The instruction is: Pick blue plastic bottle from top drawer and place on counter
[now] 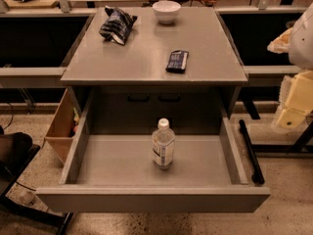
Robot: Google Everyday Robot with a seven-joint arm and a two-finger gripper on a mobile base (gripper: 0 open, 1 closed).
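Note:
The blue plastic bottle (163, 144) is clear with a white cap and a pale label. It stands upright in the middle of the open top drawer (146, 199), which is pulled fully out toward me. The counter (205, 38) is the grey cabinet top behind and above the drawer. My arm enters at the right edge, and my gripper (289, 117) hangs there, right of the cabinet. It is well apart from the bottle and holds nothing that I can see.
On the counter stand a white bowl (166, 11) at the back, a dark crumpled snack bag (117, 26) at back left and a small dark packet (177, 61) near the front. A cardboard box (61, 126) sits left of the cabinet. A black bar (251, 151) lies right of the drawer.

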